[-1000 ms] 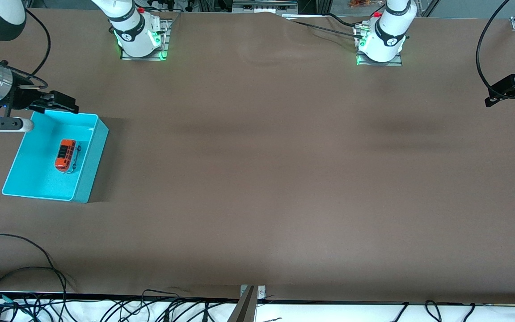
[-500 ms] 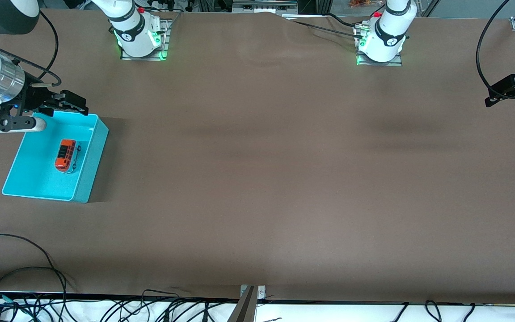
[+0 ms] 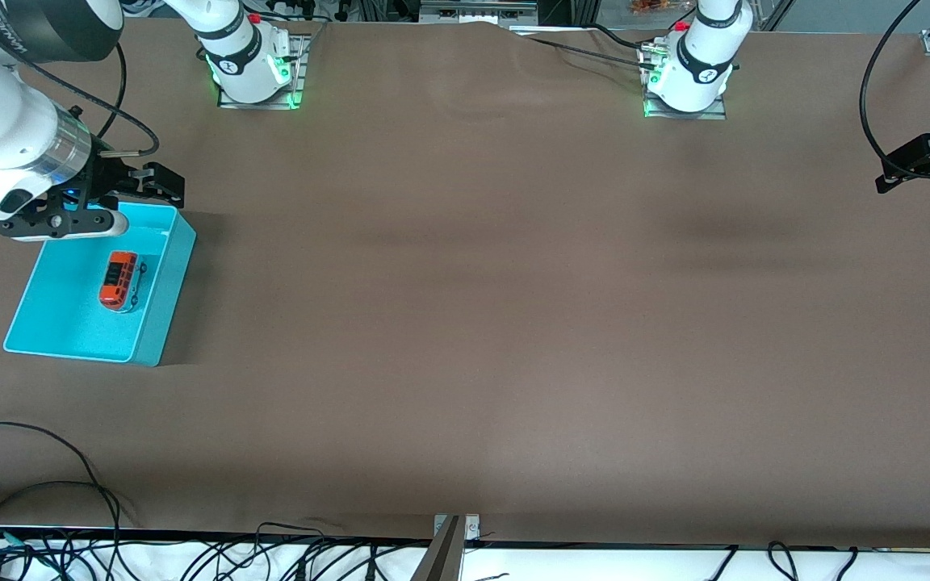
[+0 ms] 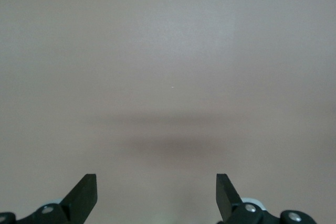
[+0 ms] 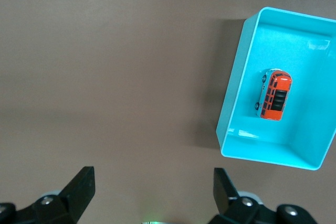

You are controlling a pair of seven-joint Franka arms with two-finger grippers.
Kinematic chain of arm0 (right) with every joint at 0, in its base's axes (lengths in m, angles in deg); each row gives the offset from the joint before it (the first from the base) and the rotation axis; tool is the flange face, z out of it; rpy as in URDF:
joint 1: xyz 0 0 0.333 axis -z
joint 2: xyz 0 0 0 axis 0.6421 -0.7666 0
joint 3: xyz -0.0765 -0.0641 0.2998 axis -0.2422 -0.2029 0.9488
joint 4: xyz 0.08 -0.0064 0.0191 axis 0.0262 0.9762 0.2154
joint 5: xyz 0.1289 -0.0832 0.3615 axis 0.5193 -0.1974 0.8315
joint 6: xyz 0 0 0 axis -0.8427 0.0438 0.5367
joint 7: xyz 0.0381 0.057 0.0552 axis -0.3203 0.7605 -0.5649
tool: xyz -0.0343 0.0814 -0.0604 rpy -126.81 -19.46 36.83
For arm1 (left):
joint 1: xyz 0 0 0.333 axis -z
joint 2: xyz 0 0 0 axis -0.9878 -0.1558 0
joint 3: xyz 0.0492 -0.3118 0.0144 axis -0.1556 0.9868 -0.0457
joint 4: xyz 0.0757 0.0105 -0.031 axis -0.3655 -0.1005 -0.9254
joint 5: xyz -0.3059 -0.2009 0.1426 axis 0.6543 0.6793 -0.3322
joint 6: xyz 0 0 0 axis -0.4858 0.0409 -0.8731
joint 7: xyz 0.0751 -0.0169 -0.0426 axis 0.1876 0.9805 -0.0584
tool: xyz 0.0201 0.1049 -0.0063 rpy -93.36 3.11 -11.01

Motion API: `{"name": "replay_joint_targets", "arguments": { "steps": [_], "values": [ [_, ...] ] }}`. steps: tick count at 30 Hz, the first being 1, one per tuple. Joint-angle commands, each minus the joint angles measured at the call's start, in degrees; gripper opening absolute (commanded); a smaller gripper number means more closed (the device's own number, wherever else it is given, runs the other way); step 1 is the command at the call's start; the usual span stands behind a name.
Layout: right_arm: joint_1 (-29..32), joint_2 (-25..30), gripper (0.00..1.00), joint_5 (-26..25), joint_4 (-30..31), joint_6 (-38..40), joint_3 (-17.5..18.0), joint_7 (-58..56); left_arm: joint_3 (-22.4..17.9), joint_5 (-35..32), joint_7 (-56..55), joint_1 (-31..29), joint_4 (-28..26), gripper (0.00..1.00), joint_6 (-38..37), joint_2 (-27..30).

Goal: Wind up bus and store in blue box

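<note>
At the right arm's end of the counter point(image 3: 465, 323) sits the blue box point(image 3: 160, 311), open top up, w/ the bus point(image 3: 119, 280) inside on its floor, upright on its wheels, roughly mid-box and closer to the wall that faces the counter's middle. Bus touches no gripper. Right gripper point(image 3: 160, 184) hangs in the air over the box's edge nearest the robot bases, fingers point(image 5: 79, 187) spread wide apart, nothing between them; its wrist view looks down on bare brown counter w/ box and bus off to one side. Left gripper point(image 4: 156, 195) waits at the left arm's end, over bare counter, well apart from box; fingers point(image 4: 86, 192) also wide apart, holding nothing. Cables lie along the counter's edge closest to the front camera.
</note>
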Motion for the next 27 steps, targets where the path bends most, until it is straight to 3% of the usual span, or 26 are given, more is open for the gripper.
{"name": "replay_joint_targets", "arguments": {
  "steps": [1, 27],
  "values": [
    [-0.48, -0.91, 1.00, -1.08, -4.05, 0.86, -0.19, 0.90, 0.21, -0.77, -0.44, -0.21, 2.01, 1.00, -1.35, -0.90],
    [0.13, -1.08, 1.00, -0.38, -4.49, 1.21, -0.98, 0.63, 0.21, -0.77, -0.44, -0.21, 2.01, 1.00, -1.35, -0.90]
  ]
}}
